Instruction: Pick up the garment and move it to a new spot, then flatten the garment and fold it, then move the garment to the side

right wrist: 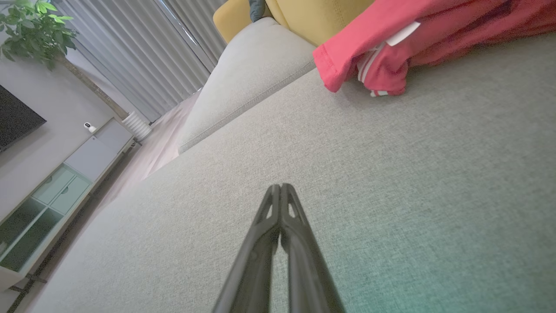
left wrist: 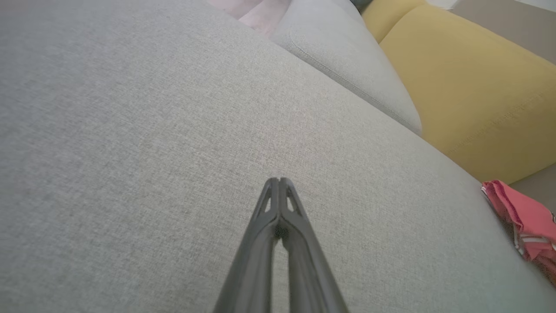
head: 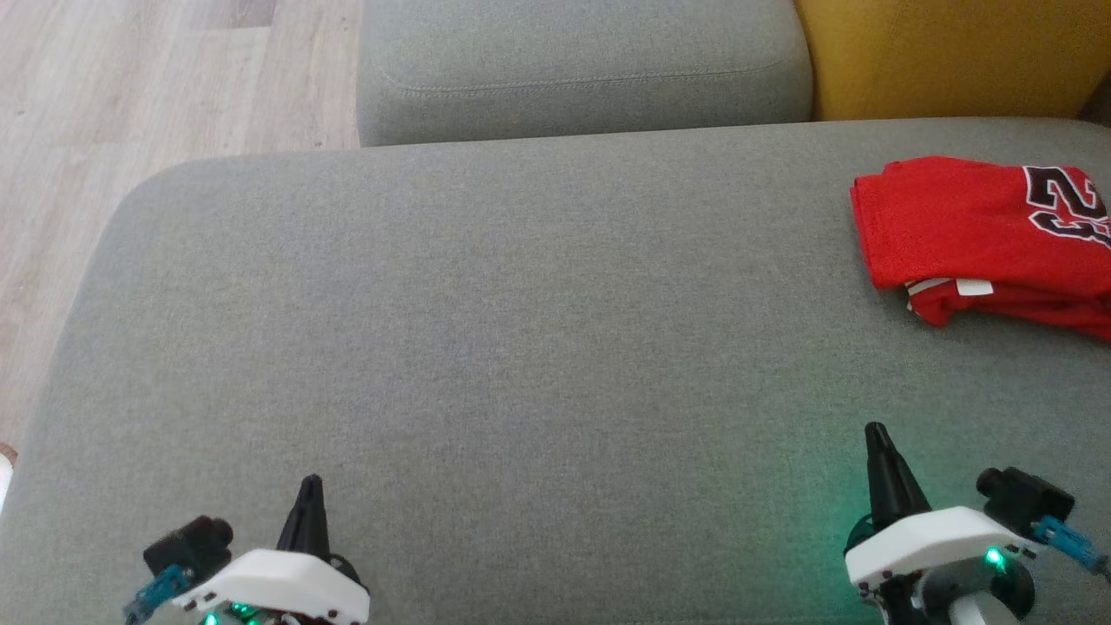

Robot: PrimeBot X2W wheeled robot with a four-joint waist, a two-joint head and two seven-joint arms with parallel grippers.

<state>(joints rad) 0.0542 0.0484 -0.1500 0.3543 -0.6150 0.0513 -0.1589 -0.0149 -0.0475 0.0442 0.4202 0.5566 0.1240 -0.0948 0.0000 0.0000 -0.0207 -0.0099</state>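
Both pairs of jaws are clenched tight with nothing between them. Your left gripper (head: pixel 311 480) sits at the lower left of the head view, its dark fingers pressed into a single point. Your right gripper (head: pixel 875 430) sits at the lower right in the same way, with a green light glowing on its white housing. Each wrist view shows you this up close: fingertips meeting over bare grey fabric. Neither gripper touches the garment (head: pixel 963 221).

You'll find the garment at the far right of the seat (head: pixel 521 304). It is well apart from your left gripper and nearer your right one, lying ahead of that gripper and a little to its right. It is red and folded into a rough flat stack, and the right edge of the head view cuts part of it off. A dark number (head: pixel 1066 204) outlined in white shows on its top layer. A white tag (head: pixel 974 287) peeks from the near edge beside red-and-white striped trim.

Behind the seat lies a grey cushion (head: pixel 581 61). A yellow cushion (head: pixel 946 52) sits just beside it on the right, close behind the garment. Pale wood floor (head: pixel 130 87) runs along the left. Your right wrist view also takes in a plant (right wrist: pixel 30 30), grey curtains (right wrist: pixel 130 52) and a low cabinet (right wrist: pixel 56 182) by the wall.
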